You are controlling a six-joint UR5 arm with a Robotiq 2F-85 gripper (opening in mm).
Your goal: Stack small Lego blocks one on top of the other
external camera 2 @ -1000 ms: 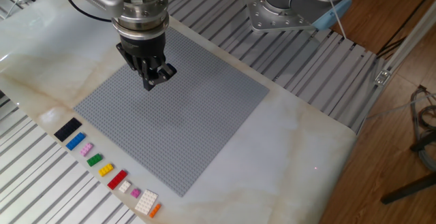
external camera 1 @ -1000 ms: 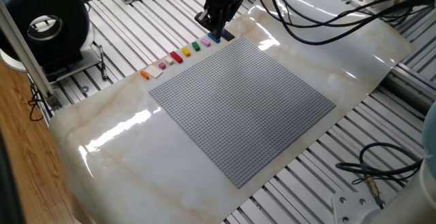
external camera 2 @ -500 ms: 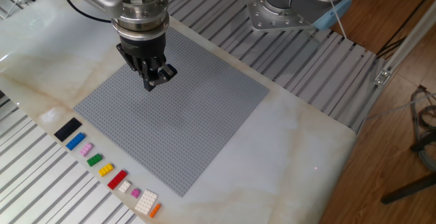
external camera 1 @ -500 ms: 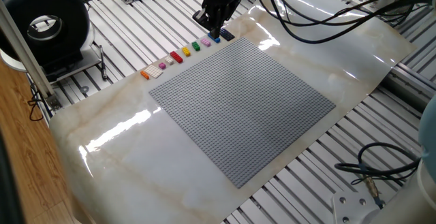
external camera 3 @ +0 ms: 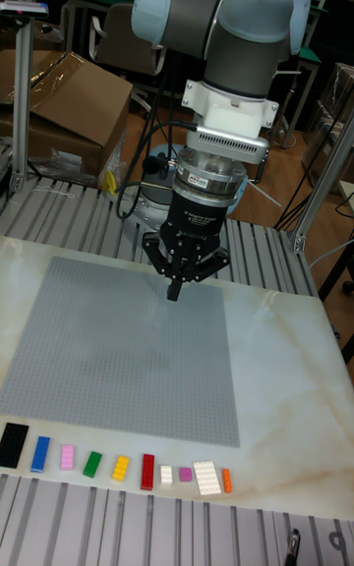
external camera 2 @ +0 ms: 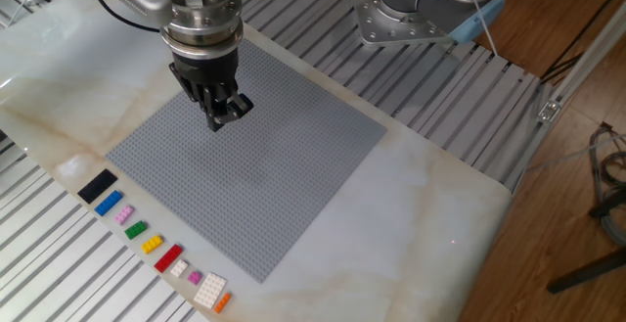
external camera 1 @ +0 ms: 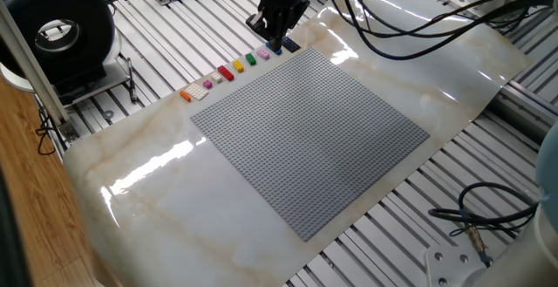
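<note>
Work surface was a pale marbled sheet (external camera 2: 430, 205) laid over ribbed aluminium rails, with a large grey studded baseplate (external camera 2: 245, 156) square on it. Cardboard box (external camera 3: 69, 109) and cables stood behind the arm; a black round unit (external camera 1: 57, 30) sat off the table's corner.

Lego blocks (external camera 3: 113, 466) lay in one row along the baseplate's near edge, on the marble and off the plate, each apart from its neighbour: dark navy block (external camera 2: 96, 185) at one end, then blue (external camera 2: 109, 204), pink, green (external camera 2: 136, 230), yellow, red (external camera 2: 168, 257), some white and pink pieces, and orange (external camera 2: 222, 302) at the far end. None stacked.

Gripper (external camera 3: 175, 289) hung above the baseplate, clear of the row, fingers drawn close together with nothing between them.
</note>
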